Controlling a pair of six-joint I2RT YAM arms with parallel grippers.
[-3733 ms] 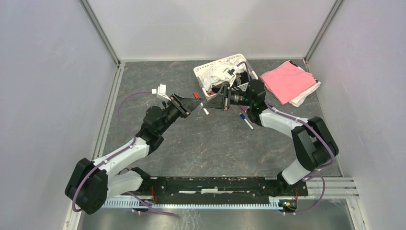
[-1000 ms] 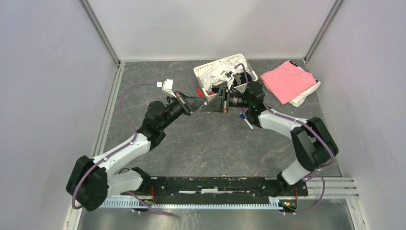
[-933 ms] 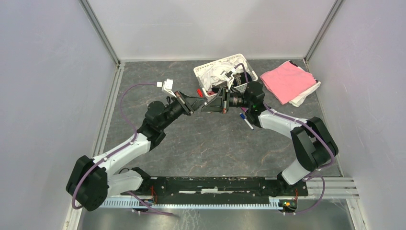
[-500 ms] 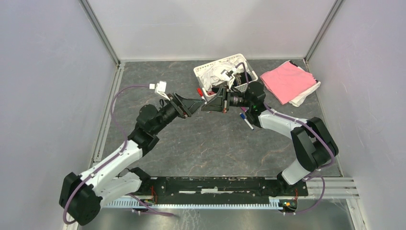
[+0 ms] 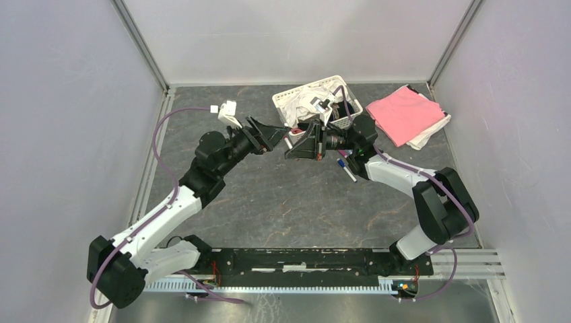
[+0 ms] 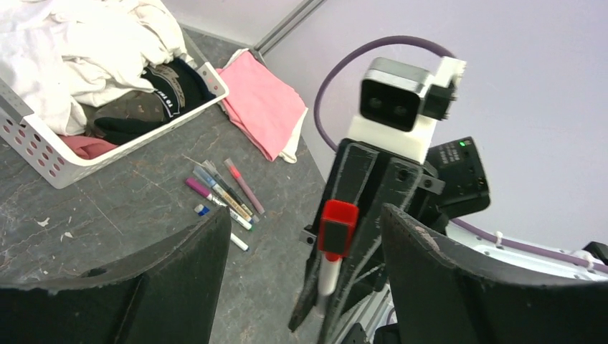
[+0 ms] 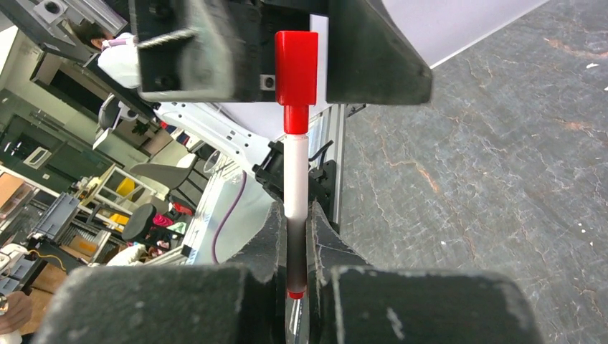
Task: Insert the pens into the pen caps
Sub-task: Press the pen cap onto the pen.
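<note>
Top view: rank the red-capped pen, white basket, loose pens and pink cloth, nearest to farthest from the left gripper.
1. red-capped pen, just right of the left gripper.
2. white basket, behind and right.
3. loose pens, on the table farther right.
4. pink cloth, far right.

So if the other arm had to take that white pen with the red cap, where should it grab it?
Probably by the red cap or the bare white barrel just under it: that end of the slim white pen sticks out free, while the right gripper clamps the lower barrel. The open left gripper should come end-on, one finger each side.
</note>
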